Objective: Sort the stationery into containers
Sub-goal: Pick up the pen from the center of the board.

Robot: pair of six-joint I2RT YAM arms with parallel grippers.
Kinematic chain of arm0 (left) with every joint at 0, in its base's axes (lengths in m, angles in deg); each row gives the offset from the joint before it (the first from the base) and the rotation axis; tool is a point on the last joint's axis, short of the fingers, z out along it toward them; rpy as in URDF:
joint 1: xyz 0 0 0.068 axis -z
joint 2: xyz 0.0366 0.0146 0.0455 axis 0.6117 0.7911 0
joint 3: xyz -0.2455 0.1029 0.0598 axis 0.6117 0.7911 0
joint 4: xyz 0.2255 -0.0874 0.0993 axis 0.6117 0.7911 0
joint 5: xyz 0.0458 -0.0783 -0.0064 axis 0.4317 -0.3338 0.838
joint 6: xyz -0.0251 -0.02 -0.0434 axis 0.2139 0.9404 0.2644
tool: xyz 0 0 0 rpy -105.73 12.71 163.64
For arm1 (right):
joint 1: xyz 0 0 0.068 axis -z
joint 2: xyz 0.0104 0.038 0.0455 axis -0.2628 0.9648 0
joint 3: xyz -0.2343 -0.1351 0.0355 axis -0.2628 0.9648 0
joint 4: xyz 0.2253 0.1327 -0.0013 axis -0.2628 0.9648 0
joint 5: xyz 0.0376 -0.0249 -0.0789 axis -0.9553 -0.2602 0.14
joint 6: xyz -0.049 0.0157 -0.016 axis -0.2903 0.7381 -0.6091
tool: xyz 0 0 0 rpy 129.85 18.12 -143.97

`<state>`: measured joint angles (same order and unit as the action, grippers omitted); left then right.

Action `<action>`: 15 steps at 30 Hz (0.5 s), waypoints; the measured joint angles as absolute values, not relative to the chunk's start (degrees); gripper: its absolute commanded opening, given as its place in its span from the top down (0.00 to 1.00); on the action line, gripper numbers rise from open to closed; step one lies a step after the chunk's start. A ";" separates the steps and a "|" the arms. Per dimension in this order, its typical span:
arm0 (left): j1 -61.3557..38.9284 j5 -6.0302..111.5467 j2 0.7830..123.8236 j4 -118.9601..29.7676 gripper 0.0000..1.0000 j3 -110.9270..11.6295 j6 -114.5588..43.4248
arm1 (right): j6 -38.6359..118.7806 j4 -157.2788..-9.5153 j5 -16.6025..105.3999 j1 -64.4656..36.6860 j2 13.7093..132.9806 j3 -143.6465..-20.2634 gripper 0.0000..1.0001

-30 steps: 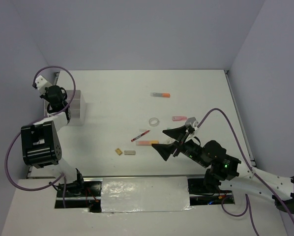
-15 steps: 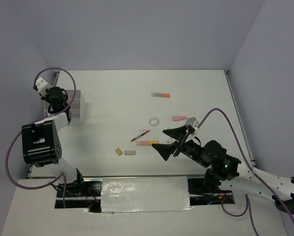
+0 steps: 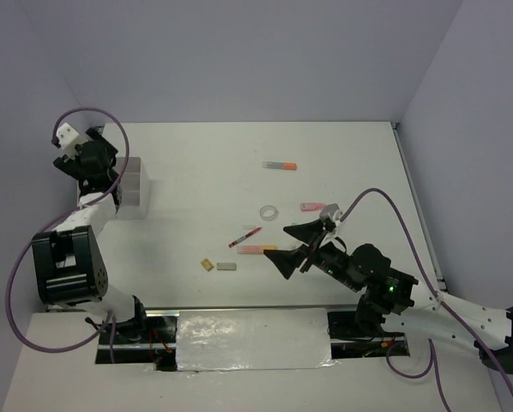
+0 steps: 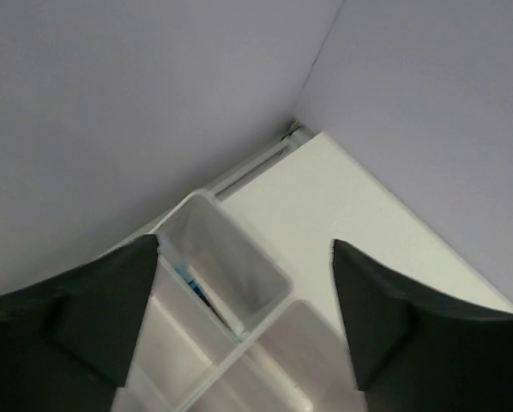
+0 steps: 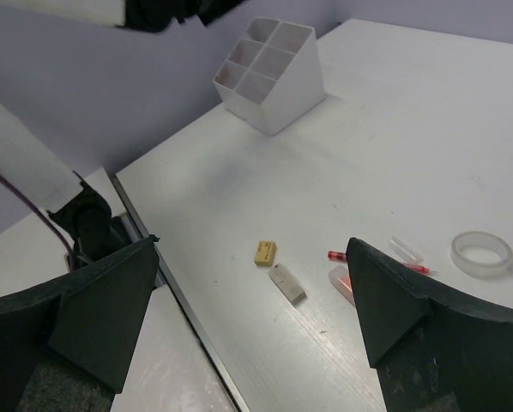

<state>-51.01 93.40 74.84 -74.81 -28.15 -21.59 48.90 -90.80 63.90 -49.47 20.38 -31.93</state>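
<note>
The white six-compartment containers box [image 3: 129, 194] stands at the table's left edge. My left gripper [image 4: 244, 242] hangs open just above it, with nothing between its fingers. A blue pen [image 4: 194, 285] leans inside one compartment. In the middle of the table lie an orange marker [image 3: 280, 165], a clear tape ring [image 3: 269, 211], a pink item [image 3: 312, 207], a red pen [image 3: 244, 237], a pink-orange marker [image 3: 256, 250], a tan eraser [image 3: 207, 264] and a grey eraser [image 3: 226, 266]. My right gripper [image 3: 291, 245] hovers open over this group, empty, with both erasers [image 5: 265, 252] to the left of it.
The box [image 5: 269, 73] sits close to the left wall and the table's raised edge rail [image 4: 256, 163]. The table's near edge [image 5: 179, 300] runs just beside the erasers. The right arm's body [image 3: 385, 287] reaches in from the near right.
The left gripper has gone from shut to open above the box, and its wrist has swung up and toward the far left. The right arm has not moved.
</note>
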 measured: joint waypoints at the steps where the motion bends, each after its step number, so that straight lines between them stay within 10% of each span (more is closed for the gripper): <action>1: -49.88 94.25 73.53 -72.73 0.01 -30.10 -22.02 | 49.05 -90.76 64.16 -49.19 21.06 -31.93 0.03; 10: -29.68 92.02 65.59 -55.75 0.01 -52.07 -28.80 | 55.17 -86.58 65.51 -37.06 22.42 -31.97 0.02; 15: -23.47 81.47 58.86 -49.89 0.03 -43.48 -27.46 | 58.56 -80.40 64.36 -30.94 19.51 -34.00 0.02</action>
<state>-23.47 81.47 58.86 -49.89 -43.48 -27.46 58.56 -80.40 64.36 -30.94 19.51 -34.00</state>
